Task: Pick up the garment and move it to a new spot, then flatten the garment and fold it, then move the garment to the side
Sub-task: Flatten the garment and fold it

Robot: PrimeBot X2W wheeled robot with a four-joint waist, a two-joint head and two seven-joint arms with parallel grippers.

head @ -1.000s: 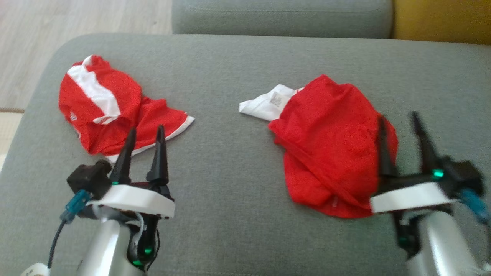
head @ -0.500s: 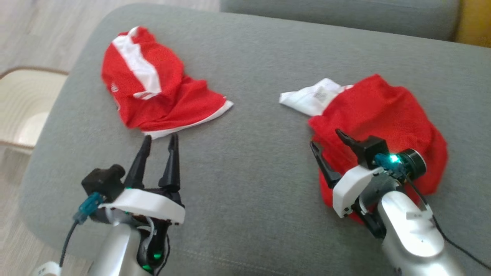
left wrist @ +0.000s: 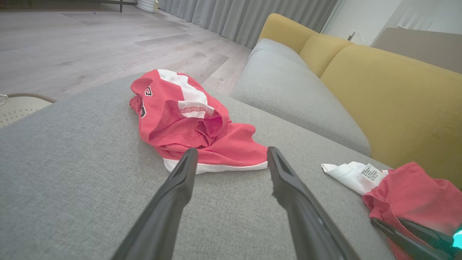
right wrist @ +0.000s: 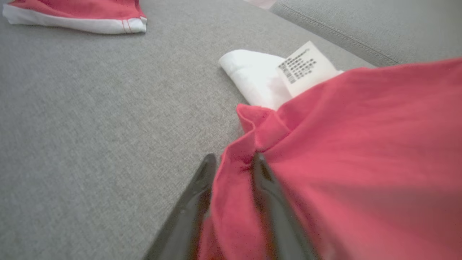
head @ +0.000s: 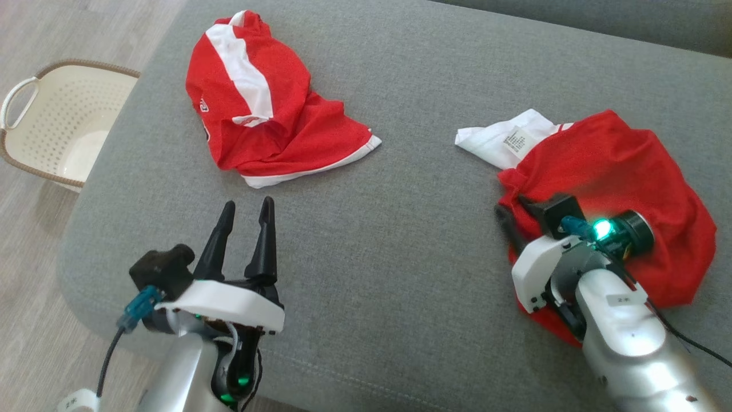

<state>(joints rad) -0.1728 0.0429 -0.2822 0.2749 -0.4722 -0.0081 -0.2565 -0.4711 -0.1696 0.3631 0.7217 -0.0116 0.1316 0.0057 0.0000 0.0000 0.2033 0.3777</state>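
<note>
The garment (right wrist: 361, 144) at my right gripper (right wrist: 233, 156) is thin red cloth, matt, finely meshed; I read its label (right wrist: 301, 66) as smooth and papery. Under both tools the cushion (head: 400, 257) is grey woven cloth, matt, slightly rough. My left gripper (left wrist: 231, 151) has smooth dark plastic fingers (left wrist: 173, 202) with a dull sheen. Ahead of it, the second garment (left wrist: 187, 119) is the same red mesh. Left of it, the basket (head: 63, 114) is cream perforated plastic on a pale wood-grain floor (head: 34, 320).

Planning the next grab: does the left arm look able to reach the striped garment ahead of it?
Probably yes: the striped garment lies just beyond the open jaws of the left arm, with only bare sofa cushion between.
</note>
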